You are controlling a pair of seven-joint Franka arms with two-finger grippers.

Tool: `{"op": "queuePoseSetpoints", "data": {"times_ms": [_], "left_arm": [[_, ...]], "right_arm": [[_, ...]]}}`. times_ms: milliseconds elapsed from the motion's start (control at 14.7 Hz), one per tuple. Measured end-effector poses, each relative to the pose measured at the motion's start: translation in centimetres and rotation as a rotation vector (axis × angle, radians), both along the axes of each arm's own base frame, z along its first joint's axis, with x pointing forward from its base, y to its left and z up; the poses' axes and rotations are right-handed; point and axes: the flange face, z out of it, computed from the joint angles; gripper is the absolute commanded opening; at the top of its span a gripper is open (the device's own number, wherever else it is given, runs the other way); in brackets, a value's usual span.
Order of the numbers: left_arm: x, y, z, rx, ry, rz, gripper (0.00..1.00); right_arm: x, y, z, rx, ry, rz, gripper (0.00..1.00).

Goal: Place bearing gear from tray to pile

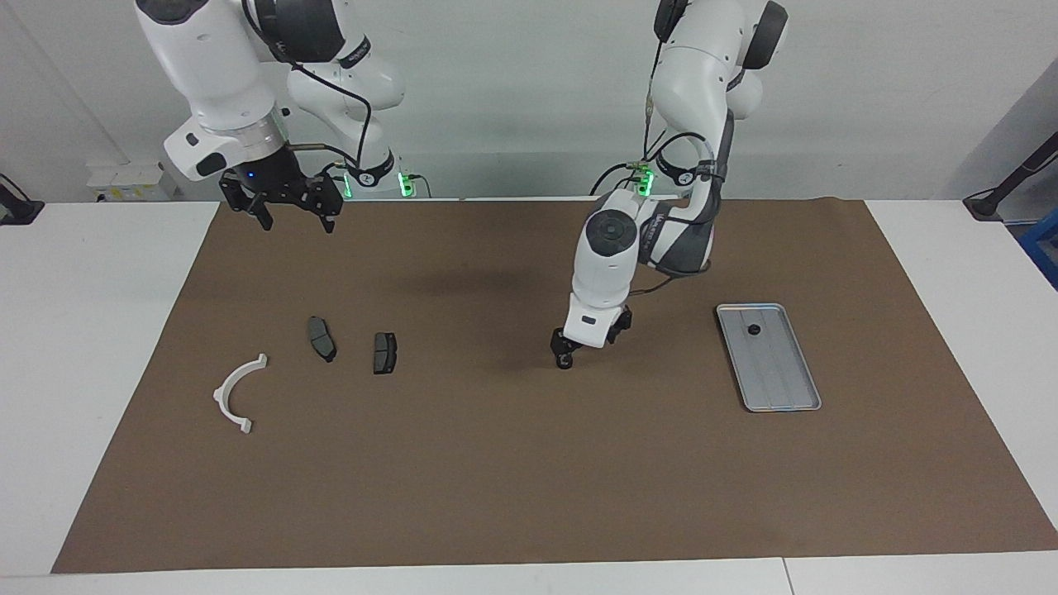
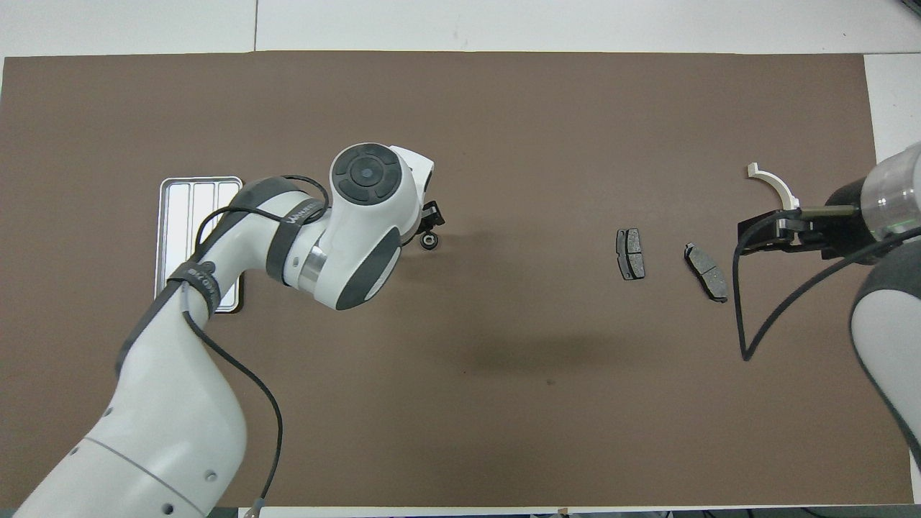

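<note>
Entry — bearing gear (image 2: 429, 241), small dark ring, low at the tip of the left gripper (image 1: 565, 354) near the middle of the brown mat (image 1: 529, 479). That gripper has let the gear go; we cannot tell whether the gear rests on the mat. Reading the facing view as a clock dial centred on the mat, the tray (image 1: 769, 357) lies at three o'clock and holds one small dark item (image 1: 754, 330) we cannot identify. The pile is at nine o'clock: two brake pads (image 1: 321, 338) (image 1: 384, 353) and a white bracket (image 1: 235, 395). The right gripper (image 1: 293, 213), jaws spread and empty, waits aloft at ten o'clock. Hazards, in our judgement — the gear sits well apart from the pile, so the release here leaves it short. Being round, it may roll, or catch on the lifting gripper and be dragged.
</note>
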Motion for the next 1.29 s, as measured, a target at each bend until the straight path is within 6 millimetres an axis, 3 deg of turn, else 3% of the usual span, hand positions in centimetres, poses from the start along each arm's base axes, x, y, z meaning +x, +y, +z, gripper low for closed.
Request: {"op": "queuePoseSetpoints", "data": {"times_ms": [204, 339, 475, 611, 746, 950, 1289], "left_arm": [[-0.2, 12.6, 3.4, 0.012, 0.015, -0.120, 1.00], [-0.8, 19.9, 4.2, 0.013, 0.026, -0.183, 1.00], [-1.2, 25.2, 3.6, 0.007, 0.017, -0.228, 1.00], [-1.2, 29.6, 2.1, 0.002, -0.007, -0.263, 0.86], [-1.4, 31.9, 1.0, 0.001, -0.022, -0.273, 0.79], [-1.5, 33.1, -0.8, -0.002, -0.023, -0.259, 0.75], [-1.5, 33.4, -2.6, -0.008, -0.027, -0.213, 0.59]], "right_arm": [[-0.1, 4.8, -2.2, -0.001, -0.016, -0.048, 1.00], [0.2, 8.7, -4.1, 0.000, -0.028, -0.107, 1.00], [0.6, 13.2, -6.7, 0.004, -0.036, -0.154, 1.00], [1.0, 17.6, -9.8, 0.006, -0.036, -0.185, 1.00], [1.8, 21.5, -12.2, 0.003, -0.028, -0.192, 1.00], [3.3, 26.2, -14.4, 0.004, -0.022, -0.187, 1.00], [4.2, 32.0, -19.1, -0.040, -0.014, -0.220, 1.00]]}}
